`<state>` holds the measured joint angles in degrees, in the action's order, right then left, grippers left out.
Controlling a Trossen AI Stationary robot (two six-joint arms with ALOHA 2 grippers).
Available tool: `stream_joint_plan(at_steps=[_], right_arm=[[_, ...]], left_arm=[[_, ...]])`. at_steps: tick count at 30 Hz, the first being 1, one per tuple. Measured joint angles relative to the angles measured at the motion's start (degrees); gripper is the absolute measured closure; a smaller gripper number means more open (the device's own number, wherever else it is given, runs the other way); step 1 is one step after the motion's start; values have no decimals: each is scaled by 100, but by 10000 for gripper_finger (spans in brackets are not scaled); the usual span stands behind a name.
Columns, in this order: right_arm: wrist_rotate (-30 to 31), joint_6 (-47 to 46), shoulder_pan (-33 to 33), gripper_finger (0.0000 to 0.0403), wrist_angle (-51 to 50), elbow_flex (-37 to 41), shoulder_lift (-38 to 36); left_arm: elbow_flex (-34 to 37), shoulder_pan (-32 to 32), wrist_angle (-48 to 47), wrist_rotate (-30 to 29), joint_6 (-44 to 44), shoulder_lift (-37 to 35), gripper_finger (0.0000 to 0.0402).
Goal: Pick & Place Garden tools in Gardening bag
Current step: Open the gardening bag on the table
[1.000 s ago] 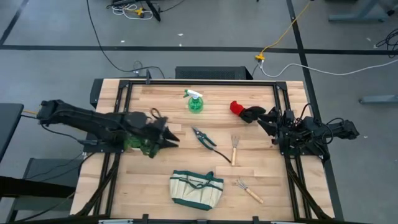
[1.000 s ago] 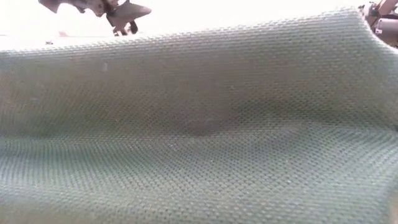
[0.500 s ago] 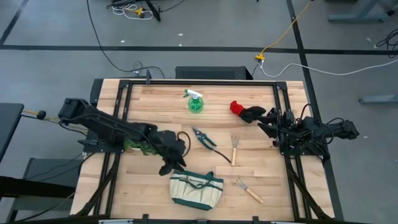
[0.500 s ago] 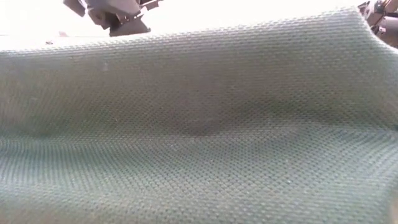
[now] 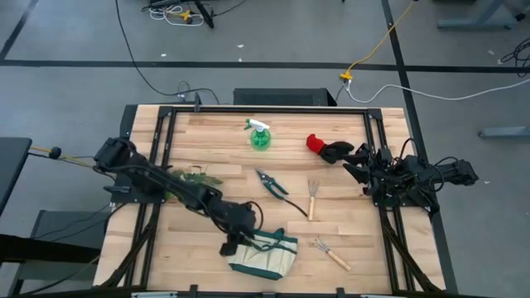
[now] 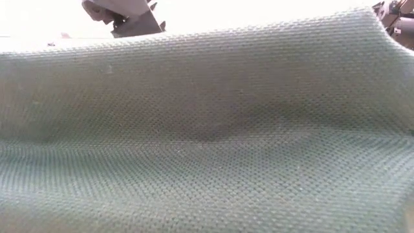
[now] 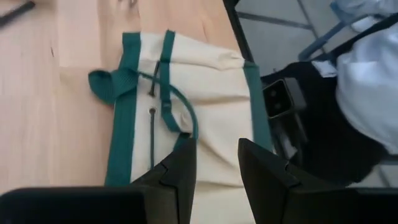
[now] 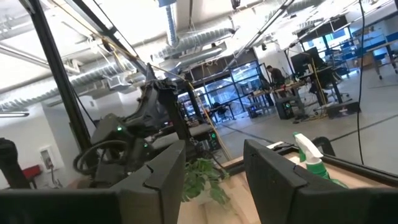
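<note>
My left end effector (image 5: 238,241), fingers spread, hovers at the gardening bag's (image 5: 269,257) left edge, lower centre. My right end effector (image 5: 358,163), spread, waits at the bench's (image 5: 224,136) right edge.

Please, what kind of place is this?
Probably a robotics lab or workshop: a wooden table on a grey floor with loose cables, exposed ceiling ducts, and workstations with monitors behind.

Left gripper (image 5: 233,245) swung from plant sprig (image 5: 197,176) to gardening bag (image 5: 267,257) (fingers parted)
</note>
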<state>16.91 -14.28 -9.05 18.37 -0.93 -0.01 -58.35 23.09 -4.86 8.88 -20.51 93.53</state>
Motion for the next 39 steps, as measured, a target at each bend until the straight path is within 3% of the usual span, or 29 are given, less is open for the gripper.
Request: stream_joint_plan(at_steps=[7, 18, 24, 30, 39], right_arm=[[0, 0, -1, 238, -2, 0, 0], [0, 2, 0, 238, -73, 0, 0], [4, 3, -1, 238, -144, 0, 0], [7, 4, -1, 238, -146, 0, 0], [11, 4, -1, 238, -184, 0, 4]], left_arm=[[-723, 44, -1275, -285, -21, 738, 275], [-1555, 98, -1471, -132, 360, 1246, 273], [-1687, 122, -2145, -245, 306, 1246, 223], [-1687, 121, -2020, -419, 317, 1254, 176], [-1685, 168, -1857, -225, 315, 1668, 183]])
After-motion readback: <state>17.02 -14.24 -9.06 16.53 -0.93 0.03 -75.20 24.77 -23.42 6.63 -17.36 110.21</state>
